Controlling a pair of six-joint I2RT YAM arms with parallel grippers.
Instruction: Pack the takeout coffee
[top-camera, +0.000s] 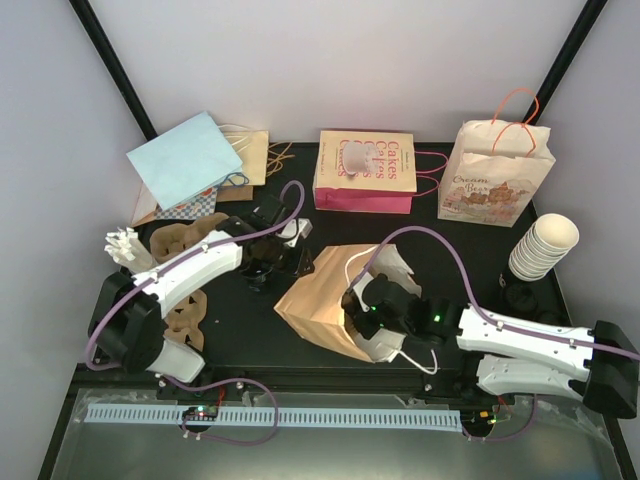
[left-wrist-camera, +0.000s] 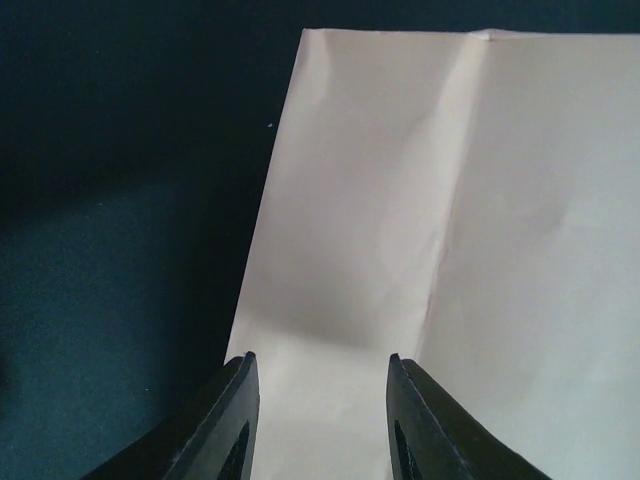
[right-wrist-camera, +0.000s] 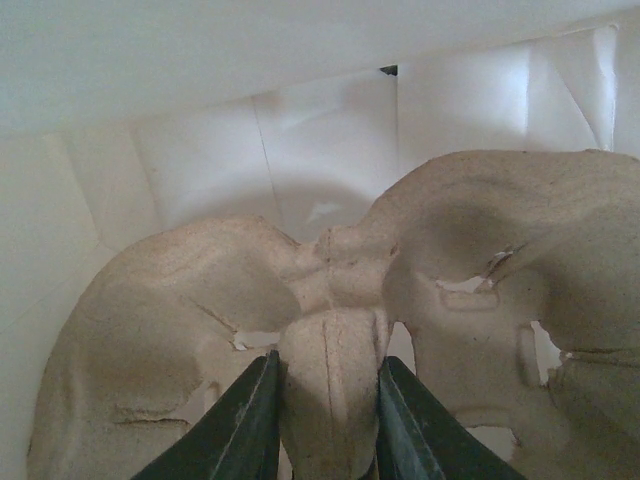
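Coffee unseen; right claw (right-wrist-camera: 328, 365) grasps the carrier (right-wrist-camera: 480, 230) inside the bag (right-wrist-camera: 200, 150); left claw (left-wrist-camera: 320, 370) unclear. Next, probably seat carrier flat.

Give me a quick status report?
Right gripper shut on brown moulded-pulp cup carrier inside tan paper bag. Left gripper open at bag's corner. Small cream paper cup untouched, rear.

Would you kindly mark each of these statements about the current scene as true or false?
1. The right gripper is closed on the centre ridge of the pulp cup carrier. True.
2. That carrier lies in the open, outside any bag. False: it is inside the brown paper bag, whose white lining surrounds it.
3. The left gripper is clamped on a cup. False: its jaws stand apart over the bag's paper, holding nothing.
4. A stack of cream cups sits near the right edge of the table. True.
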